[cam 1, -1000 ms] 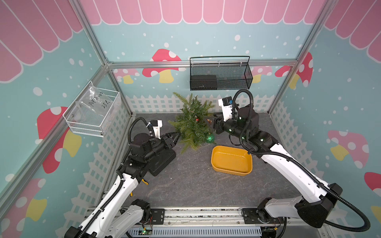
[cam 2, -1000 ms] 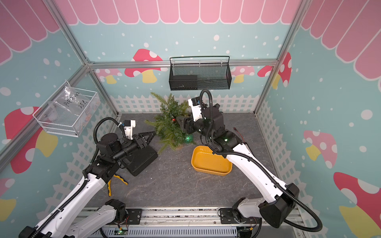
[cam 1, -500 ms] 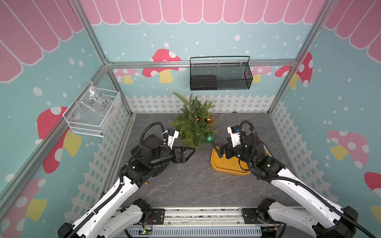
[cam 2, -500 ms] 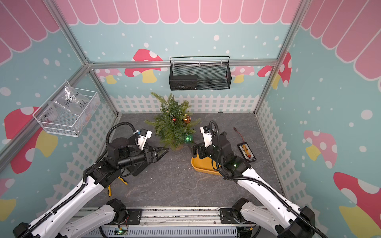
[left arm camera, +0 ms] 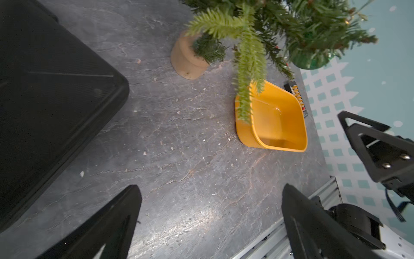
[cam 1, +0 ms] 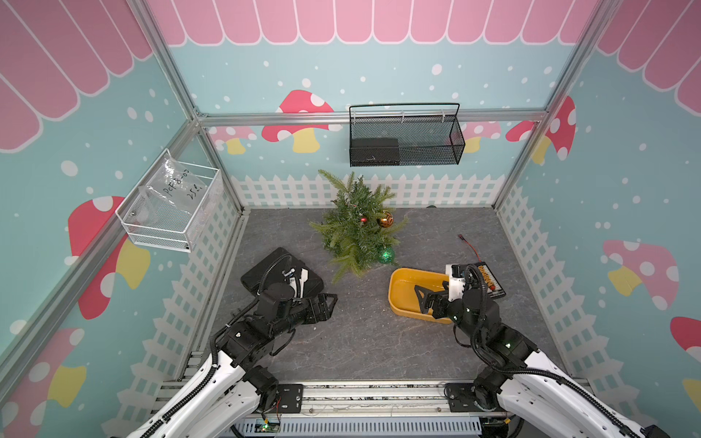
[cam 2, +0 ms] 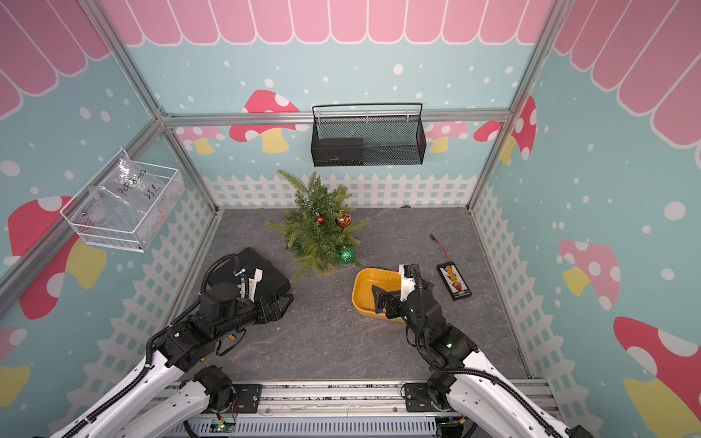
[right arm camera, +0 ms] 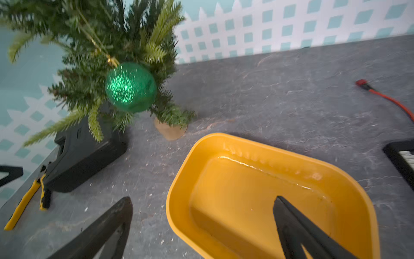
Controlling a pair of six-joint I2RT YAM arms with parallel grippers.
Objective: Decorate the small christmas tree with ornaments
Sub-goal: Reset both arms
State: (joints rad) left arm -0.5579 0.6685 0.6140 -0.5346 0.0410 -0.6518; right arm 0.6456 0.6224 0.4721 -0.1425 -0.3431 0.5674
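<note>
Closest in, the left gripper [left arm camera: 211, 190] hangs low over bare floor with its jaws spread wide and nothing between them, the black case [left arm camera: 56, 101] just off to its outer side; the right gripper [right arm camera: 202, 200] likewise stands wide apart and empty, one jaw over the yellow tray [right arm camera: 246, 179] and its partner over the floor just beside the rim. The tray under it holds nothing, which fits the reading that the supply is used up and neither arm has anything left to fetch; holding both sets of jaws apart and clear of the branches probably keeps them from snagging a needle or a hanging thread. Ahead of both grippers, and well apart from them, the tree [cam 1: 352, 235] stands on its tan base [left arm camera: 188, 60], roughly between the two arms' lines of reach. The green ball [right arm camera: 131, 87] hangs by a gold thread [right arm camera: 94, 42] from a low branch on the side facing the right jaws, nearest of the three to them and near the tray's far rim. Higher and farther off, near the top, the gold ball [cam 1: 386, 220] and the small red ball [cam 1: 363, 219] sit side by side among the needles. All three ornaments look hung, so the task seems done
</note>
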